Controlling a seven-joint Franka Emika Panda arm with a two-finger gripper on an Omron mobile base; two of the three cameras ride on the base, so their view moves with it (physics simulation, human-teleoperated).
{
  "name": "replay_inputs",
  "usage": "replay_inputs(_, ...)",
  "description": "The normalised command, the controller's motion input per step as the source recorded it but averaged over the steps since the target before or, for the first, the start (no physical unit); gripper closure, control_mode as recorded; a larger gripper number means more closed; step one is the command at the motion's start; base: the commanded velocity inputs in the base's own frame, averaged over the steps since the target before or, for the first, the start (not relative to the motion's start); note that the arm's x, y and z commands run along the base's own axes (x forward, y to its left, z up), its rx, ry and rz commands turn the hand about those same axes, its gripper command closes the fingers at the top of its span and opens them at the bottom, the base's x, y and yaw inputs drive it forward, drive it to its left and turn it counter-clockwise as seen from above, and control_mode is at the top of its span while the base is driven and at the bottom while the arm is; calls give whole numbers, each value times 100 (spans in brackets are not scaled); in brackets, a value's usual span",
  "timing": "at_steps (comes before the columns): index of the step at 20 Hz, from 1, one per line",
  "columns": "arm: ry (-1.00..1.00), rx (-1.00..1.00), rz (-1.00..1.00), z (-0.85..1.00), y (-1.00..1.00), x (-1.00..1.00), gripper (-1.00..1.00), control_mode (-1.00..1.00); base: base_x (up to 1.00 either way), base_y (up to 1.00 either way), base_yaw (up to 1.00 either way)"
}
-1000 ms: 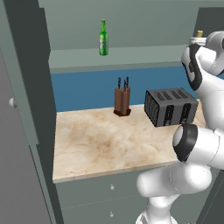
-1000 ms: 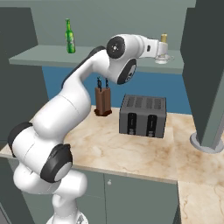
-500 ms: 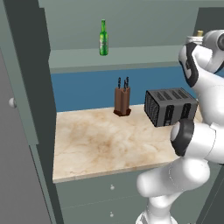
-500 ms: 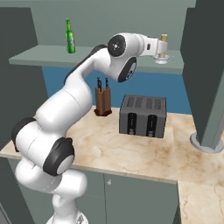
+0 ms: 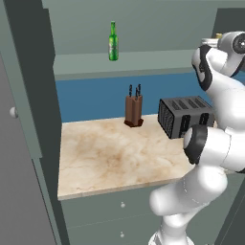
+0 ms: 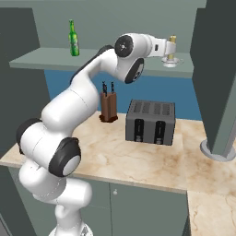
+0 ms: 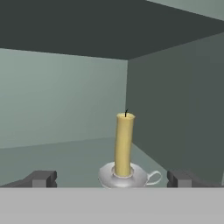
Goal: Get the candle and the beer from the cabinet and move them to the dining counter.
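Left base view: the beer (image 5: 113,41) stands at eleven o'clock in the cabinet (image 5: 143,62), untouched. Right base view: my reach has crept toward the candle (image 6: 172,48) at one o'clock. Hand view: my claw (image 7: 114,178) spread wide, candle (image 7: 124,146) centred between fingertips, still too far ahead for closing.

candle (image 7: 124,144): pale yellow, upright, dark wick on top; stands in a round silvery dish holder (image 7: 124,175) with a loop handle to its right | gripper (image 7: 112,178): jaws wide apart, one dark fingertip either side of the holder, not touching it | cabinet (image 7: 61,100): grey-green back and side walls meet behind the candle; shelf floor under it
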Motion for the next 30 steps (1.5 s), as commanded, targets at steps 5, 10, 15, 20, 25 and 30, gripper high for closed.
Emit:
replay_inputs(5, 0, 0, 0, 0, -1, 20, -100, -100, 0, 0, 0)
replay_inputs(10, 0, 0, 0, 0, -1, 27, -100, -100, 0, 0, 0)
replay_inputs(15, 0, 0, 0, 0, -1, 23, -100, -100, 0, 0, 0)
replay_inputs(20, 0, 3, 0, 0, -8, 9, -100, -100, 0, 0, 0)
replay_inputs(25, 0, 4, -3, 0, -18, 4, -100, -100, 0, 0, 0)
replay_inputs(30, 0, 4, -3, 0, -17, 5, -100, -100, 0, 0, 0)
